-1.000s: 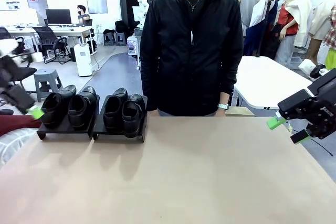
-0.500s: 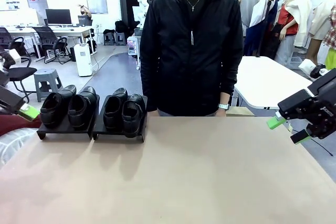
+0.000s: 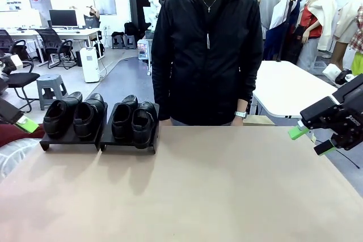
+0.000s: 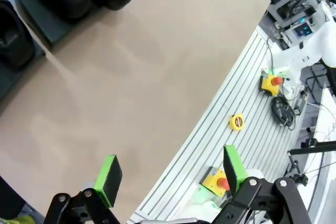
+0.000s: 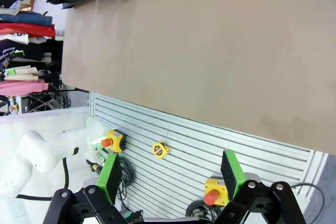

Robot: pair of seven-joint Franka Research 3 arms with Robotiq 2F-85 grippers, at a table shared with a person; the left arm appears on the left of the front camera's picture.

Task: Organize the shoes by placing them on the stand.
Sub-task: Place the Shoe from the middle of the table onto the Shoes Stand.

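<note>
All four shoes [image 3: 101, 118] are sitting on the stand [image 3: 99, 139], two per platform, toes pointing away from the robot's side of the table [image 3: 187, 185]. The left hand [image 4: 170, 174] hangs off the table's left edge, just left of the stand and not touching it. Its fingers are spread wide with nothing between them, and from its wrist cam the shoes sit up and to the left, across bare tabletop. The right hand [image 3: 311, 139] is way over past the right edge, well apart from the stand, pads spread and empty too. From its cam the shoes are far off at the top left corner. A person [image 3: 205, 49] in a black jacket stands at the far side, right of the stand.
</note>
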